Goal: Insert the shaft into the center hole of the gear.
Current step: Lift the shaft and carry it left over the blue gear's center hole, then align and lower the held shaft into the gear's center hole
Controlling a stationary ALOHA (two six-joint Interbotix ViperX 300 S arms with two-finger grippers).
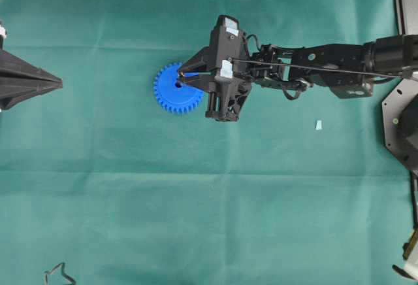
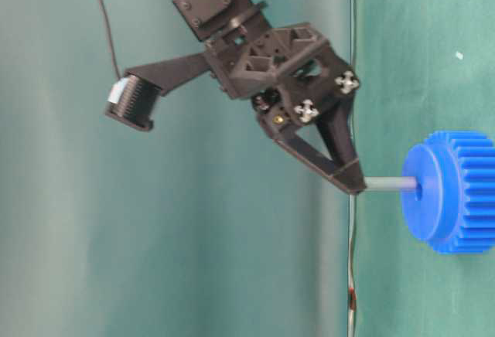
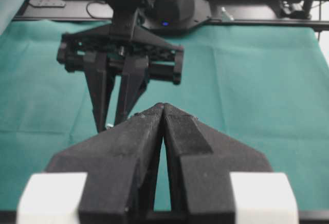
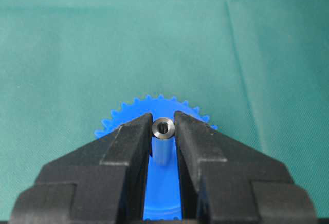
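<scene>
The blue gear (image 1: 168,95) lies flat on the green cloth. My right gripper (image 1: 182,76) is above it, shut on the shaft (image 4: 163,128), a silvery pin held upright by its top end. In the table-level view the shaft (image 2: 390,185) reaches from the right gripper (image 2: 356,186) to the gear (image 2: 456,198), and its end meets the center hole (image 2: 418,189); I cannot tell how deep it sits. The gear (image 4: 128,112) shows behind the right gripper (image 4: 163,126). My left gripper (image 1: 61,83) is shut and empty, well left of the gear, also seen in its own view (image 3: 163,106).
A small pale blue-white scrap (image 1: 319,125) lies on the cloth to the right of the gear. A dark cable end (image 1: 59,275) lies at the bottom left. Black frame parts (image 1: 398,121) stand along the right edge.
</scene>
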